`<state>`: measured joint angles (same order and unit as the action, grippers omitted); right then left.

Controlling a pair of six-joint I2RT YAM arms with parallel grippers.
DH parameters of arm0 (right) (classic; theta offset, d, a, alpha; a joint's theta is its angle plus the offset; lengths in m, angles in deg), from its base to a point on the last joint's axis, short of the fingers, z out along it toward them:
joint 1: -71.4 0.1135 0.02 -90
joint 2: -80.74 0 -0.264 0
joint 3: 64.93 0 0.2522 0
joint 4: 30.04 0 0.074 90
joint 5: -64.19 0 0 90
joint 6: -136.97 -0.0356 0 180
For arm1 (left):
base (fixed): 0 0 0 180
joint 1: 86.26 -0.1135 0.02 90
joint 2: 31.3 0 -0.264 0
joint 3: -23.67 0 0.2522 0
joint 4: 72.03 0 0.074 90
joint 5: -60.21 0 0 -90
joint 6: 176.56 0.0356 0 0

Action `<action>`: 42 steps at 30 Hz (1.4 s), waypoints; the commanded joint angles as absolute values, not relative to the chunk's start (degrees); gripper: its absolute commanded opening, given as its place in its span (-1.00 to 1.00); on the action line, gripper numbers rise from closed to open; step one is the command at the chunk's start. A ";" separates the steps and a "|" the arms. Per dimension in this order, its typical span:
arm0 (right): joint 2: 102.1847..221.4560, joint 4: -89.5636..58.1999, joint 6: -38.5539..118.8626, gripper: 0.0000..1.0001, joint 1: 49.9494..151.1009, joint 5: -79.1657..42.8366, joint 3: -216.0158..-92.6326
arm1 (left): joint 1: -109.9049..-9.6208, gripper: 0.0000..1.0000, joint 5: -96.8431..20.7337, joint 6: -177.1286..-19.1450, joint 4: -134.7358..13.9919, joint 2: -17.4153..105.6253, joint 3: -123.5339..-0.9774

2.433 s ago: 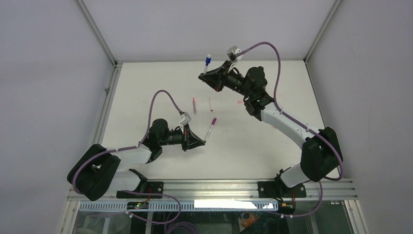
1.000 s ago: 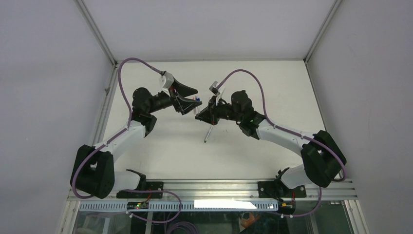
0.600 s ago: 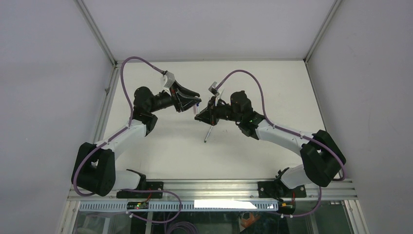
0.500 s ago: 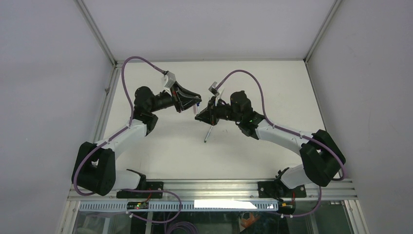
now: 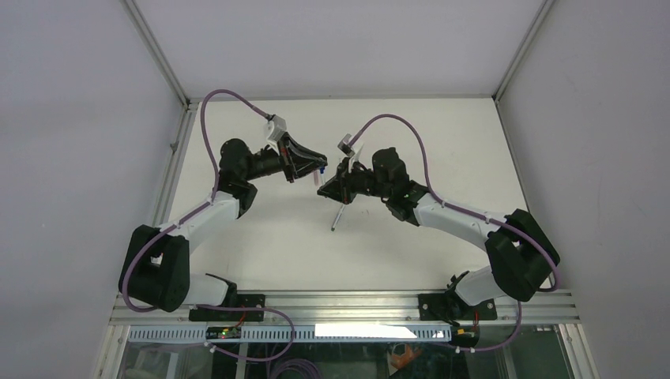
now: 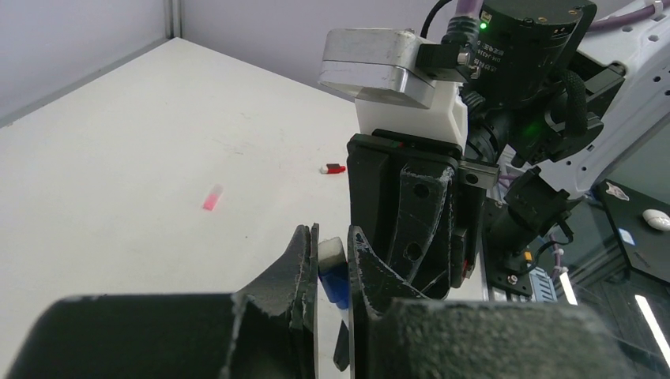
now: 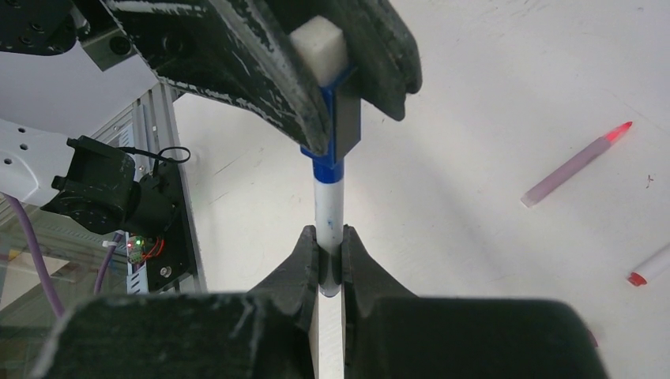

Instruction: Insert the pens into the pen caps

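Note:
My left gripper (image 6: 333, 246) is shut on a blue pen cap (image 6: 335, 283) with a white end. My right gripper (image 7: 330, 239) is shut on the lower barrel of a white pen (image 7: 329, 209). The pen's upper end sits in the blue cap (image 7: 341, 118), which is pinched between the left fingers (image 7: 237, 55). In the top view the left gripper (image 5: 318, 164) and right gripper (image 5: 322, 189) meet tip to tip above the mid-table. Another pen (image 5: 337, 216) lies on the table just in front of them.
A pinkish pen with a red tip (image 7: 575, 165) and a white pen with a red tip (image 7: 651, 265) lie on the table. A pale pink cap (image 6: 212, 197) and a small red and white piece (image 6: 333, 168) lie farther off. Walls enclose the table.
Since 2.4 s ago the left gripper rose from above the magenta-capped pen and both arms came together over the mid-table. Over the last second they have barely moved.

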<state>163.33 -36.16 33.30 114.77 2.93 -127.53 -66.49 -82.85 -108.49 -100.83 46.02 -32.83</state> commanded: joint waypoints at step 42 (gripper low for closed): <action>157.37 -13.81 23.48 -1.00 106.75 -28.14 -128.78 | -69.57 0.98 -59.07 -96.93 -73.83 44.12 -37.27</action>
